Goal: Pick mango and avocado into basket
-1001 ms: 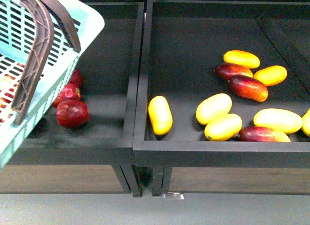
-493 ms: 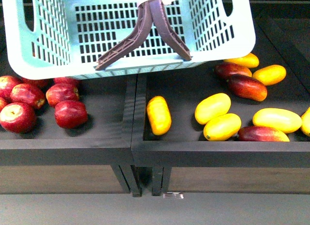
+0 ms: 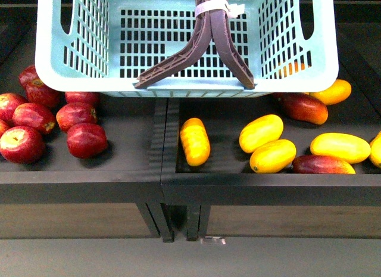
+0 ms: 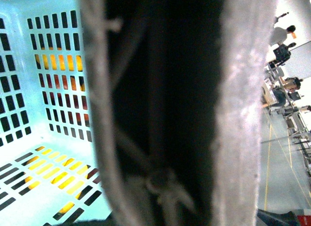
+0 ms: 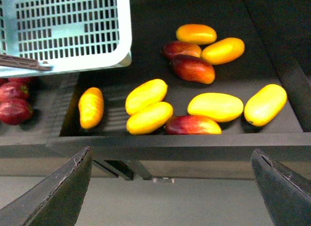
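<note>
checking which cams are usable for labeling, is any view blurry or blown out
Front view: sharp, evenly lit, soft shadows under the apples and yellow mangoes. Left wrist view: a big out-of-focus dark shape fills the middle; only the basket wall reads clearly, and the room behind is washed out. Right wrist view: yellow mangoes in focus, right claw dark at the edges.

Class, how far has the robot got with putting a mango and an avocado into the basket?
Done: nothing; the light turquoise slotted plastic basket shows no fruit inside. In hand: the basket hangs by its brown handles over the black display bins, and the right gripper is open and empty. Left: both picks; a red-and-yellow oval mango lies near the front edge, and no avocado is visible.
</note>
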Available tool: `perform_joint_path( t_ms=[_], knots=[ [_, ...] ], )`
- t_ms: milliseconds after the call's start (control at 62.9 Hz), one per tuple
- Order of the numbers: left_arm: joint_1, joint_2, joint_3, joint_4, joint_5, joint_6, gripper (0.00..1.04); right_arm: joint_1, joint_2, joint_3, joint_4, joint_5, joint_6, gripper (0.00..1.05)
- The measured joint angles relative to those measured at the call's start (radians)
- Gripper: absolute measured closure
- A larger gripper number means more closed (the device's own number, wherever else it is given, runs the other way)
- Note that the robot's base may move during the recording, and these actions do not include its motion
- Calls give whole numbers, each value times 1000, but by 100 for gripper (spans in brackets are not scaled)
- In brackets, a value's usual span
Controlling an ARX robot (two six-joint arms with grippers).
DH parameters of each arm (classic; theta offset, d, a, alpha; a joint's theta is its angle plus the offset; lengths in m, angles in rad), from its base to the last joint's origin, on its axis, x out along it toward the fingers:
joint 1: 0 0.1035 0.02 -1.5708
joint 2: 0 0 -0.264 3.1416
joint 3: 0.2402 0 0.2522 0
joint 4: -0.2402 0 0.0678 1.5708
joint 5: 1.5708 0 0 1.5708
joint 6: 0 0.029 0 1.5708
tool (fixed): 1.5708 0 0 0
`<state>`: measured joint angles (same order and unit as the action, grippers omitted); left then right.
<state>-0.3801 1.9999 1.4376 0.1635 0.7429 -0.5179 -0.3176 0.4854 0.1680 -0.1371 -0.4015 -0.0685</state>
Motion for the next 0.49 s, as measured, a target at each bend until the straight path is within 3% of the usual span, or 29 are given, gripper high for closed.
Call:
perform_joint_path(
  t_ms=[95, 222, 381, 493],
  knots=[
    [6, 0, 0, 0, -4, 1, 92, -71, 311, 42, 253, -82, -237, 9],
    [6, 0, 0, 0, -6, 2, 92, -31, 778, 143, 559, -127, -579, 9],
    [5, 0, 0, 0, -2, 2, 92, 78, 1267, 362, 670, -72, -899, 9],
    [5, 0, 0, 0, -2, 2, 92, 138, 1501, 536, 678, -26, -985, 9]
  ],
)
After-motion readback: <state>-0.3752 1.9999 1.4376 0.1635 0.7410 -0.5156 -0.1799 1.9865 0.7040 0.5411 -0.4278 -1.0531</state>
